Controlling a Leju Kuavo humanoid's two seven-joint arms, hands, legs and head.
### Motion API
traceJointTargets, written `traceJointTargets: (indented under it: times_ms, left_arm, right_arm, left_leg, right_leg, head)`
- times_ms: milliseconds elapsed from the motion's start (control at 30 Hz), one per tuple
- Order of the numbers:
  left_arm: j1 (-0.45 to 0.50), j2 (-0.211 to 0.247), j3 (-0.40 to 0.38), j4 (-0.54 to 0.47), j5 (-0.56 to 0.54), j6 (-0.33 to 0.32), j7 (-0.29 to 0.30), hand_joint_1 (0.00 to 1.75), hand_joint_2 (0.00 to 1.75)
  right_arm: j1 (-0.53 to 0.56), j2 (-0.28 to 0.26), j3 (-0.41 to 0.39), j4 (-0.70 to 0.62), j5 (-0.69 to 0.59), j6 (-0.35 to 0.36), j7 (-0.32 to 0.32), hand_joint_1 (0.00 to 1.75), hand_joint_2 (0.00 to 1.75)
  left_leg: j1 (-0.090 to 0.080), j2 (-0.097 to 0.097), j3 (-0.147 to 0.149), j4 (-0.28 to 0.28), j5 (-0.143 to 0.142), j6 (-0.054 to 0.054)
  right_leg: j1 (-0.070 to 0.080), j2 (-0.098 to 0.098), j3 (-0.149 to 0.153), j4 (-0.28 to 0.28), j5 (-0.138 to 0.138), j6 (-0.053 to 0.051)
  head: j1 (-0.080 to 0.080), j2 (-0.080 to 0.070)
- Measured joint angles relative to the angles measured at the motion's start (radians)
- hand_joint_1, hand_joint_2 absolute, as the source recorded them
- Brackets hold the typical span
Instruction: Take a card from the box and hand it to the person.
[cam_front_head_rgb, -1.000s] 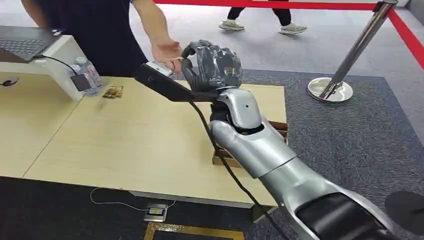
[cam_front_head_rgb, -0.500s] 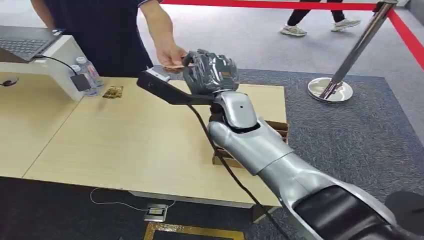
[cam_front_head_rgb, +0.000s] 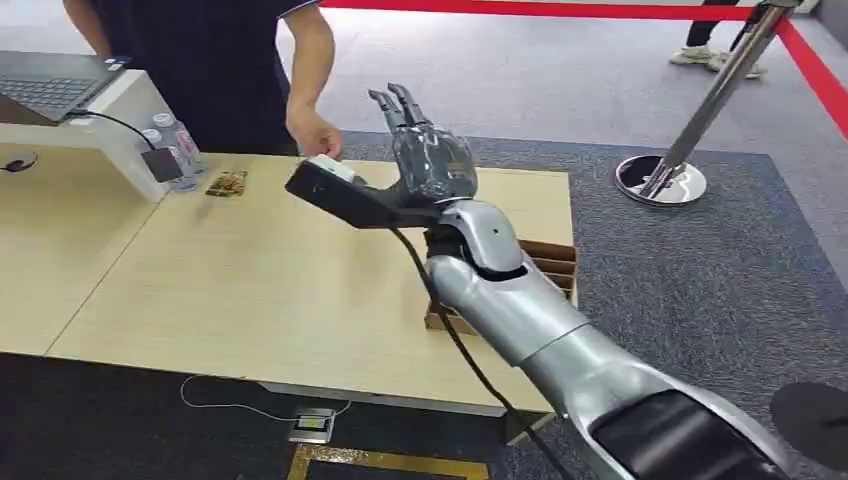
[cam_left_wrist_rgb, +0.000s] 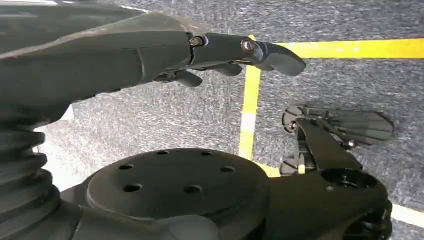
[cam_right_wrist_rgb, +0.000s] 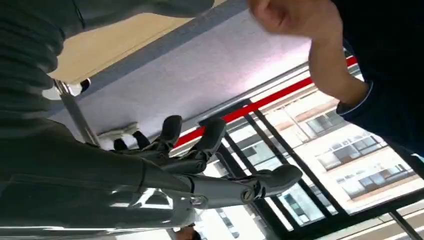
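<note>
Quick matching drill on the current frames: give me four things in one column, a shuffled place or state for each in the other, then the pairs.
Things:
1. right robot hand
2. box
3. water bottles
4. stanchion base

Places or states:
A. on the carpet beyond the table
B. raised above the table, fingers apart, holding nothing
C. at the table's right edge, partly behind the right arm
D. at the table's far left, beside the white stand

Pairs: 1-B, 2-C, 3-D, 4-A
</note>
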Motion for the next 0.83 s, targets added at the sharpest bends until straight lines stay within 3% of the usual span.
traceJointTargets:
  times_ms: [200,433,600,833]
  left_arm:
    - [0.001,-0.001,0.003,0.000,0.016,0.004,0.004,0.00,1.75]
    - [0.008,-0.005,0.003,0.000,0.016,0.004,0.011,0.00,1.75]
    - [0.014,-0.005,0.004,0.000,0.022,0.002,0.013,0.00,1.75]
    - [0.013,-0.009,0.030,0.000,0.058,0.019,0.021,0.00,1.75]
  right_arm:
    - [0.175,-0.062,-0.073,-0.243,-0.033,0.081,-0.034,0.00,1.75]
    - [0.574,-0.172,-0.190,-0.723,-0.220,0.157,-0.168,0.00,1.75]
    - [0.838,-0.216,-0.277,-1.029,-0.325,0.199,-0.275,0.00,1.75]
    - [1.119,-0.245,-0.474,-1.199,-0.457,0.248,-0.334,0.00,1.75]
  left_leg:
    - [0.000,0.000,0.000,0.000,0.000,0.000]
    - [0.000,-0.001,-0.002,0.000,-0.003,0.001]
    - [0.000,-0.002,-0.001,0.000,-0.004,0.000]
    - [0.000,-0.001,-0.001,0.000,-0.006,0.001]
  right_leg:
    - [0.000,0.000,-0.001,-0.001,0.000,0.000]
    - [0.000,0.000,-0.002,-0.002,-0.001,0.001]
    - [0.000,0.000,-0.001,-0.002,-0.004,0.003]
    - [0.000,0.000,0.000,-0.002,-0.004,0.003]
  head:
    - [0.000,0.000]
    - [0.000,0.000]
    - [0.000,0.000]
    - [0.000,0.000]
